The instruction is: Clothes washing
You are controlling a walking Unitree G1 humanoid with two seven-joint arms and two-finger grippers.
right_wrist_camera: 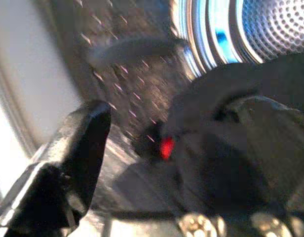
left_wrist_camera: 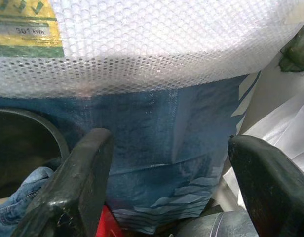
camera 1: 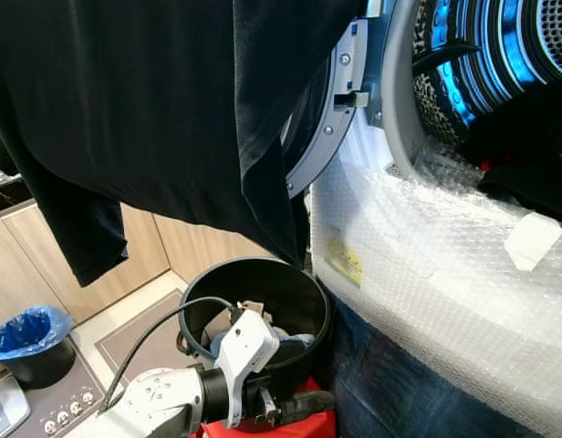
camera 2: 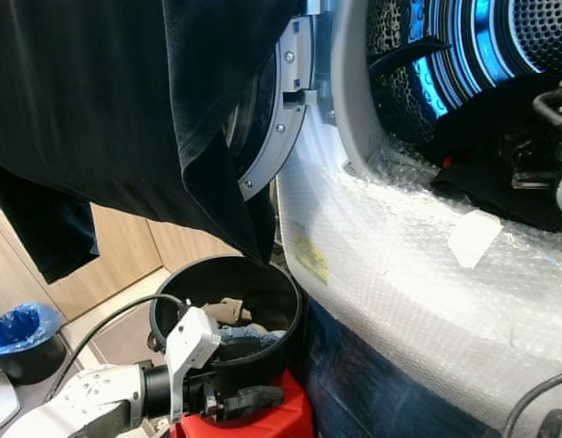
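Your laundry is split three ways right now. Dark clothes (camera 1: 527, 155) already sit in the mouth of the washer drum (camera 1: 500, 55), low at the front edge, with a bit of red showing among them. More pieces, denim and something tan, wait in the black bucket (camera 1: 313, 301) on the floor just beside the machine. And a big black garment (camera 1: 153, 119) hangs across the top of your view, draped in front of the open door (camera 1: 322, 137), but it leaves the drum opening in plain sight.

Your right gripper (right_wrist_camera: 157, 163) is up at the drum, right against the dark pile. One finger stands out clearly, the other is buried behind the cloth, so you cannot tell whether it is clamped on the fabric or let go. My guess is it is there to push the load deeper.

Your left gripper (camera 2: 254, 398) sits low by the bucket's near rim, above something red, fingers (left_wrist_camera: 75, 192) spread wide with nothing between them. It points at the blue cloth under the bubble wrap (camera 1: 445, 265) that covers the washer's front. That looks like a ready stance for the next pick from the bucket.

Watch the hanging garment: it could snag an arm.
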